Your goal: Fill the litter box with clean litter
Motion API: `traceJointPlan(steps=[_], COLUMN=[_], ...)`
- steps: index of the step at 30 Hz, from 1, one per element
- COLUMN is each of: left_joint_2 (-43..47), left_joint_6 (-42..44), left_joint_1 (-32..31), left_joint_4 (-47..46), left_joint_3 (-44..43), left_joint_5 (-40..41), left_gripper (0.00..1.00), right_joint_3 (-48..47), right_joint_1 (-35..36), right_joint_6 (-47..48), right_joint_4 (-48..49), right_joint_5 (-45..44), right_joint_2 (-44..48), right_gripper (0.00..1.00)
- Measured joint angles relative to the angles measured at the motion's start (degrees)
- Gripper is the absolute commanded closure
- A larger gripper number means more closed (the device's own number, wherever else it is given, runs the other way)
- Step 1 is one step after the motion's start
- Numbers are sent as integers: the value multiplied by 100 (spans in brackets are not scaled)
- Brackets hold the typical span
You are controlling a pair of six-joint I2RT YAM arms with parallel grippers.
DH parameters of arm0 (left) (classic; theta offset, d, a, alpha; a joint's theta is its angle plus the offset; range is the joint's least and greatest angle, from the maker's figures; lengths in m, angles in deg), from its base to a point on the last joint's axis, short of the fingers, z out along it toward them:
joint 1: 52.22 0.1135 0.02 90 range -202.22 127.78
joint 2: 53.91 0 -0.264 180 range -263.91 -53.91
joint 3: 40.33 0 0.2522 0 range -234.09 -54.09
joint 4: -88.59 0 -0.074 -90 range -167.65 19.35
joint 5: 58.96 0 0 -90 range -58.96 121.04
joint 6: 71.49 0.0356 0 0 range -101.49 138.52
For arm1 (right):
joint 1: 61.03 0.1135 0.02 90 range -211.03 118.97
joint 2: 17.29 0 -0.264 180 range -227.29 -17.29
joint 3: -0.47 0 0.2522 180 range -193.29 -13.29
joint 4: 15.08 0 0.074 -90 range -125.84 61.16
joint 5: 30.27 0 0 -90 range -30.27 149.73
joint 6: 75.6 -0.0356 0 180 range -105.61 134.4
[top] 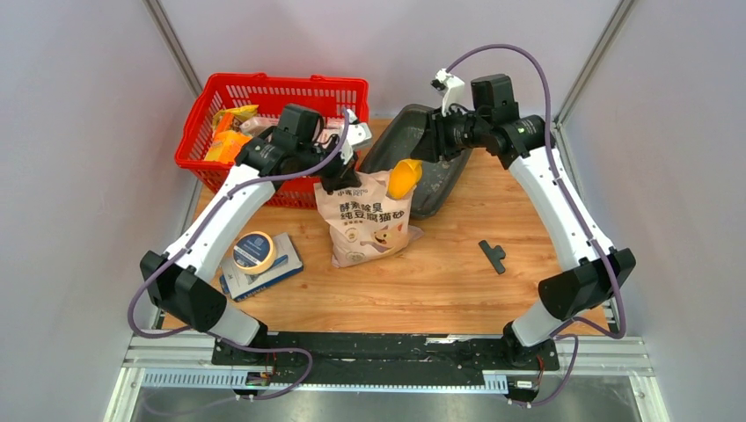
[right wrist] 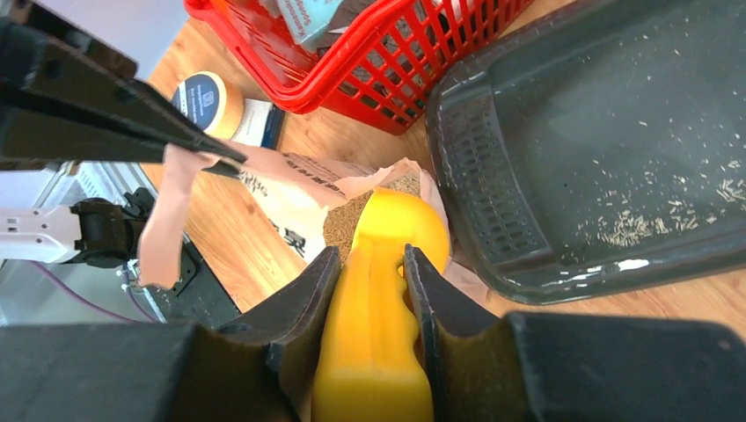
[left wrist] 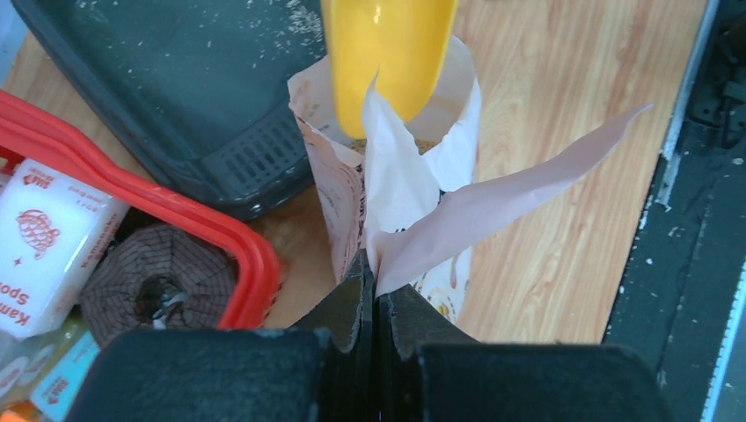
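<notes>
Two claws are at work here. Our left gripper (left wrist: 374, 274) is pinched tight on the bag's (top: 365, 224) torn flap. Our right gripper (right wrist: 371, 264) clasps the yellow scoop (right wrist: 391, 224) by its handle, with the bowl in the bag's mouth over the litter (right wrist: 341, 227). The litter box (right wrist: 616, 105) sits just behind the bag, beside the red basket (top: 264, 86), and we see only a few grains in it.

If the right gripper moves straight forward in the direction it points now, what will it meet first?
Probably the pale beige litter granules inside the open pink-beige printed bag: the right gripper is shut on the yellow plastic scoop, whose bowl points into the bag's mouth. Depth is unclear.
</notes>
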Motion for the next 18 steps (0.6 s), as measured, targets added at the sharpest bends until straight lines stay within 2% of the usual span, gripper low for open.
traceJointPlan(steps=[4, 11, 18], left_joint_2=[354, 1233, 1351], left_joint_6=[-354, -1292, -1705], left_joint_1=[-79, -363, -446], left_joint_4=[-168, -1185, -1659], left_joint_3=[341, 1425, 1674], left_joint_5=[-98, 31, 407], left_gripper=[100, 100, 100], right_joint_3=[-107, -164, 9], right_joint_1=[225, 826, 1010], right_joint_6=[-70, -313, -621], right_joint_4=[-221, -310, -293], right_joint_5=[-533, -1198, -1784], right_joint_2=[-26, -116, -175], right_gripper=[100, 100, 100])
